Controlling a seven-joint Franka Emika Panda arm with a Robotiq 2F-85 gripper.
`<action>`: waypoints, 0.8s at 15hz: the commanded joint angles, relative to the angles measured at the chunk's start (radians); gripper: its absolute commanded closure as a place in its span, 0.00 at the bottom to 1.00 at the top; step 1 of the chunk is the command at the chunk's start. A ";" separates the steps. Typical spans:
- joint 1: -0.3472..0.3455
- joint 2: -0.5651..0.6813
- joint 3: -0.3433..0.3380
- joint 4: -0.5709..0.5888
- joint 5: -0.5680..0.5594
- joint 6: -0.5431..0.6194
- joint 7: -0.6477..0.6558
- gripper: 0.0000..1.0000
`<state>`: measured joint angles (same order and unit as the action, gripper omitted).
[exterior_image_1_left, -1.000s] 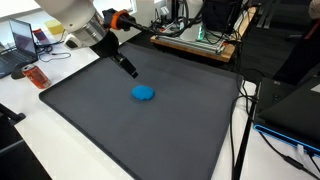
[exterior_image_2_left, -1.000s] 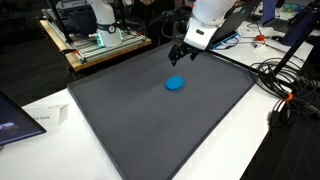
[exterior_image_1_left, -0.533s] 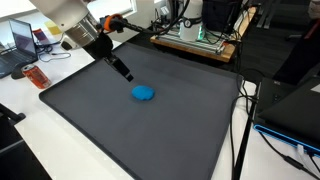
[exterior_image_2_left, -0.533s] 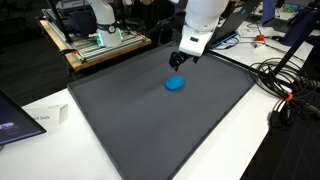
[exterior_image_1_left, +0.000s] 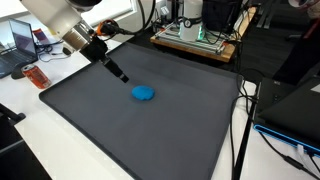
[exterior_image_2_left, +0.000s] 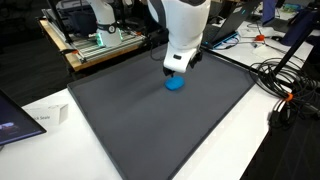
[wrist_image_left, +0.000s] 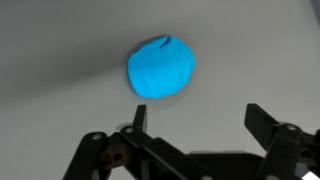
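Covering most of the one white counter is a single dark grey mat, and over it hangs the one gripper, its jaws spread wide with nothing between them. One small blue lump lies near the mat's middle, close beside the fingertips but apart from them. In the wrist view it lies ahead of the gripper, nearer one finger.

In an exterior view, the white arm is seen at 12 o'clock w/ its hand hung just above a blue lump on the dark mat; contact can't be told. Cables are strewn at 3 o'clock, a metal frame is set at 10 o'clock, and a laptop at 8 o'clock on the tabletop.
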<state>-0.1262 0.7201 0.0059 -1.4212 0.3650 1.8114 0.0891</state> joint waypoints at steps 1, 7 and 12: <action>-0.051 0.037 0.025 0.019 0.080 -0.007 -0.042 0.00; -0.098 0.092 0.031 0.029 0.160 0.007 -0.061 0.00; -0.140 0.132 0.036 0.024 0.222 0.034 -0.095 0.00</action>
<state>-0.2295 0.8233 0.0212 -1.4098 0.5374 1.8273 0.0301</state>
